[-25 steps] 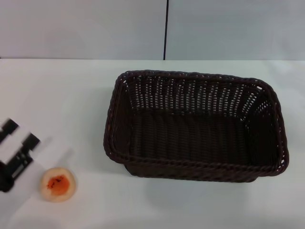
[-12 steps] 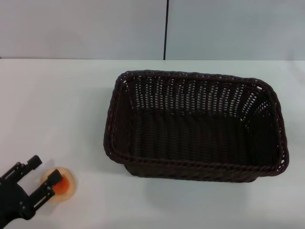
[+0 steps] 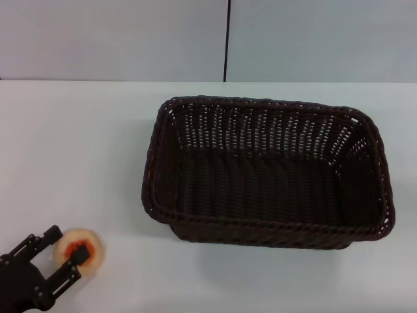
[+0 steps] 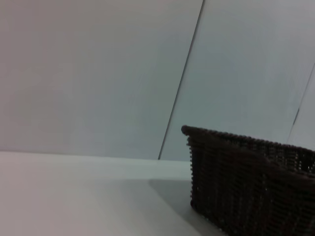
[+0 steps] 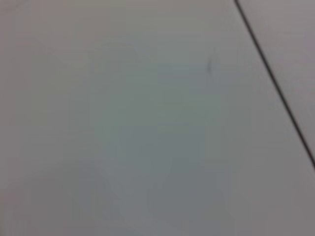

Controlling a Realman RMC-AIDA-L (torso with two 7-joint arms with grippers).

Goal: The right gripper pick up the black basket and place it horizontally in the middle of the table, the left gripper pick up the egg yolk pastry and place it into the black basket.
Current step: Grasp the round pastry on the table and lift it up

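The black basket (image 3: 267, 173) lies lengthwise across the middle of the white table (image 3: 78, 143), empty; one end of it shows in the left wrist view (image 4: 251, 182). The egg yolk pastry (image 3: 88, 246) sits on the table at the front left. My left gripper (image 3: 65, 243) is low at the pastry with its two fingers apart, one finger over the orange centre and the other just left of the pastry. The right gripper is out of view.
A grey wall with a dark vertical seam (image 3: 227, 39) stands behind the table's far edge. The right wrist view shows only wall with a seam (image 5: 275, 83).
My left gripper has come down and forward from beside the pastry until one finger is over its centre and the other just at its left edge. The pastry and the basket have not moved.
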